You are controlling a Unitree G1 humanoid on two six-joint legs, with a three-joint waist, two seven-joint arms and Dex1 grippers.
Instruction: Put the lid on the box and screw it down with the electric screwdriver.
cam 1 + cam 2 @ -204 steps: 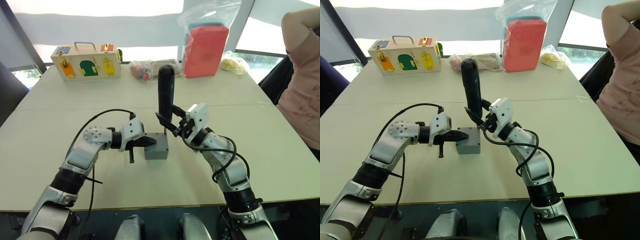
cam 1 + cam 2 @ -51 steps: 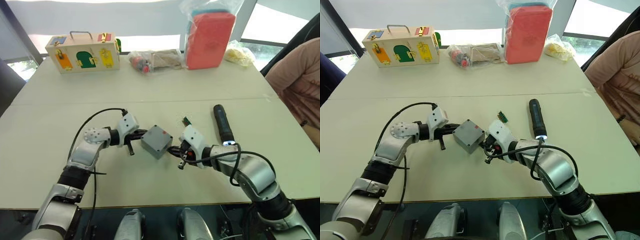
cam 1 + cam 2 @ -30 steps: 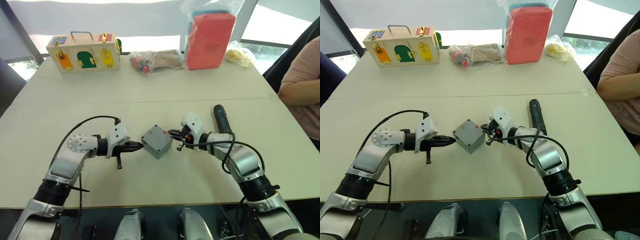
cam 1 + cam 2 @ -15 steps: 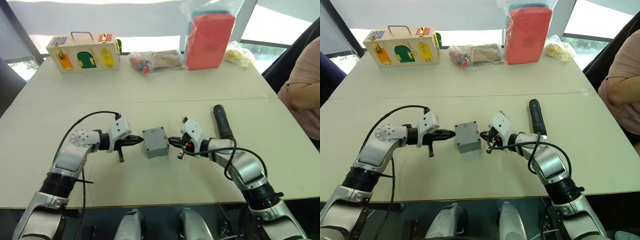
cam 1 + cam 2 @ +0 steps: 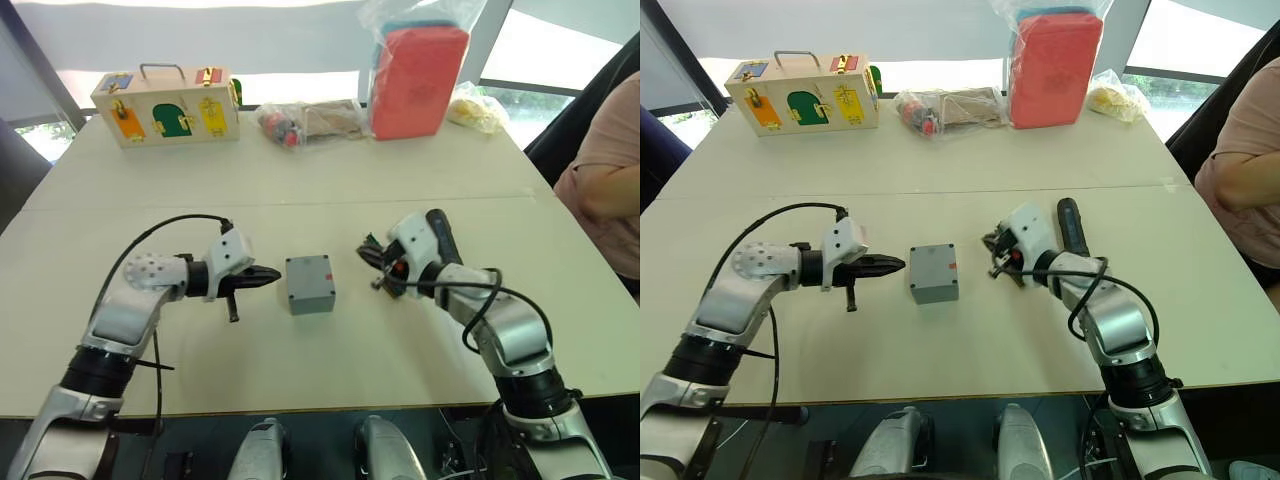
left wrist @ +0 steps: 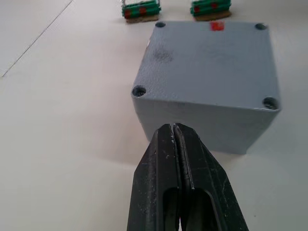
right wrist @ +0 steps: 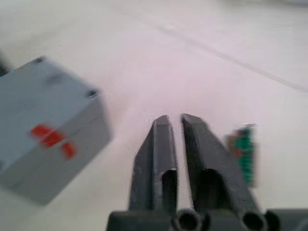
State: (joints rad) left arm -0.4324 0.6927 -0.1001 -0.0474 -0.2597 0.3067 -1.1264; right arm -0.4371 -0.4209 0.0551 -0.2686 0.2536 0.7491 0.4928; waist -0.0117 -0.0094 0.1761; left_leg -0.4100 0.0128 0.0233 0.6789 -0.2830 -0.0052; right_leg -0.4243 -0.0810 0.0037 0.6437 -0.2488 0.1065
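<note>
Here the left claw (image 5: 270, 274) is pinched closed on nothing, its tips pointing at the near side of the box (image 5: 309, 283) and stopping just short of it. The right claw (image 5: 992, 251) is on the box's other side, clear of it, its fingers (image 7: 156, 144) nearly together with only a thin slit between them and nothing held. Beside that claw lies a small green connector strip (image 7: 245, 149).

The box sits on the counter (image 5: 200, 340) between the two claws, with the lid (image 6: 211, 57) already seated on top; screw holes show at the corners, though whether screws are in them is too small to tell. The electric screwdriver (image 5: 1071, 228) lies flat on the counter just behind the right wrist, partly hidden by the arm.

The risks, as I judge them: the right arm, turning to fetch the screwdriver, could brush it and set the round body rolling away. If the left claw nudges the box rather than bracing it, the light enclosure could slide or twist, and the bit would then miss a corner hole or skate off the lid.
</note>
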